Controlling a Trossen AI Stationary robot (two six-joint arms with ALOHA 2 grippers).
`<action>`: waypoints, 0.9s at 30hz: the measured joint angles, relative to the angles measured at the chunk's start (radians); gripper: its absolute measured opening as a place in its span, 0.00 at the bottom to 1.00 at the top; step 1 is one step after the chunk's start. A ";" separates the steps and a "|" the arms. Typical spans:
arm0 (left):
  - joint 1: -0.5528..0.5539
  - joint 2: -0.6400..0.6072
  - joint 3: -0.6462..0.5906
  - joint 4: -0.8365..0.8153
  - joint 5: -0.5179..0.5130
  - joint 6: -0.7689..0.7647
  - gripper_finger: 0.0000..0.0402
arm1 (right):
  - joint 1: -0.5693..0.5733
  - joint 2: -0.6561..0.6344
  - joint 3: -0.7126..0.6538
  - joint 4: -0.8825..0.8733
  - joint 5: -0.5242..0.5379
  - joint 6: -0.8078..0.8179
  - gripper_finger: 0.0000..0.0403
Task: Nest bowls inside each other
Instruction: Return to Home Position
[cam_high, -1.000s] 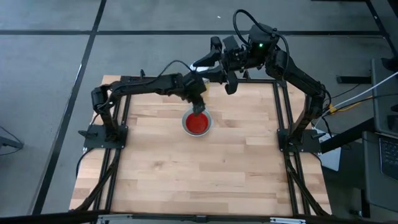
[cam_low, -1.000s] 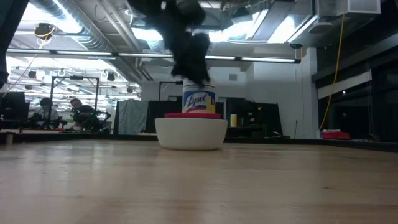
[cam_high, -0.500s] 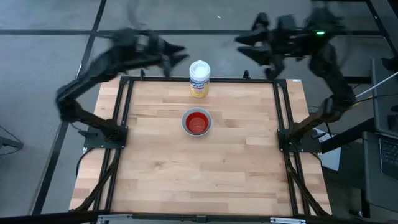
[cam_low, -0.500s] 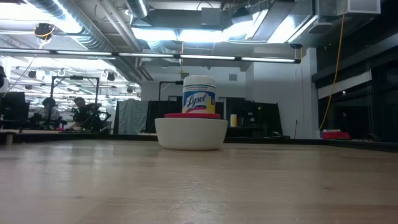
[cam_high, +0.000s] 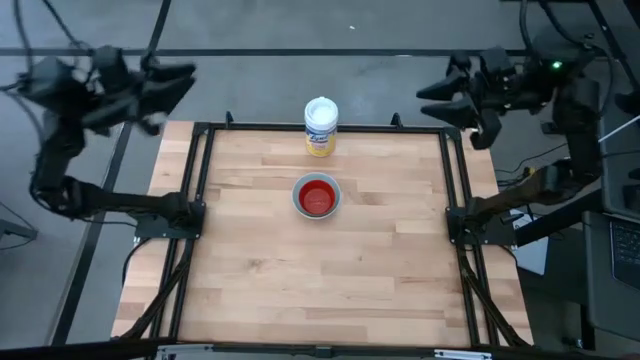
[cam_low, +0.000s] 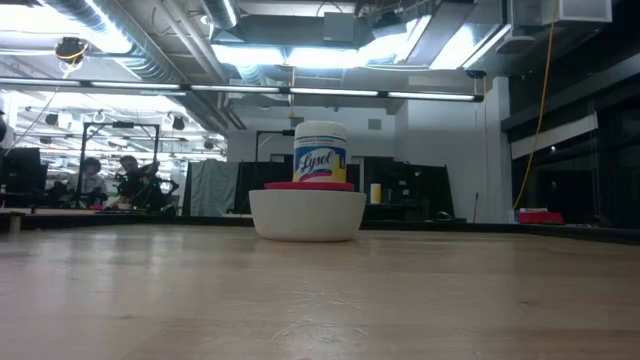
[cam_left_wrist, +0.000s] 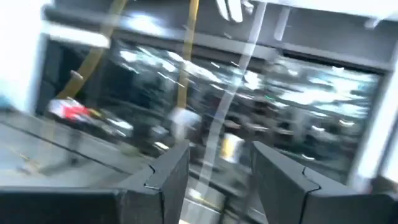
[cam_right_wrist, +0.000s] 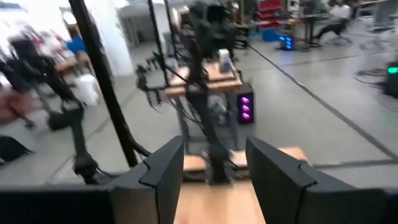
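The bowls stand nested at the table's middle: a white bowl (cam_high: 298, 199) rests on its base, and a red bowl (cam_high: 318, 197) sits inside it. In the low view only the red rim (cam_low: 308, 185) shows above the white bowl (cam_low: 307, 215). My left gripper (cam_high: 182, 82) hangs open, high beyond the table's far left corner, with nothing between its fingers (cam_left_wrist: 169, 179). My right gripper (cam_high: 438, 101) hangs open, high by the far right corner. It is empty too, as its fingers (cam_right_wrist: 166, 169) show.
A tall white-lidded canister with a yellow label (cam_high: 320, 127) stands at the far edge, right behind the bowls (cam_low: 320, 152). A black frame (cam_high: 197, 180) runs along the table's left, far and right sides. Bare wood surrounds the bowls.
My left gripper has risen from over the red bowl. It has swung away past the table's far left corner, tipping from pointing down to about level. My right gripper has drawn back from above the far edge toward the far right corner. The bowls have stayed put.
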 joint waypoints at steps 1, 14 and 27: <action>0.000 -0.025 0.000 -0.033 0.044 -0.016 0.41 | 0.000 -0.010 0.000 -0.029 0.013 -0.029 0.44; 0.002 -0.400 -0.137 -0.382 0.227 0.187 0.41 | 0.049 -0.280 -0.174 -0.232 0.243 -0.220 0.50; 0.078 -0.911 -0.424 -0.655 0.173 0.026 0.41 | 0.048 -0.927 -0.868 -0.013 0.375 -0.131 0.53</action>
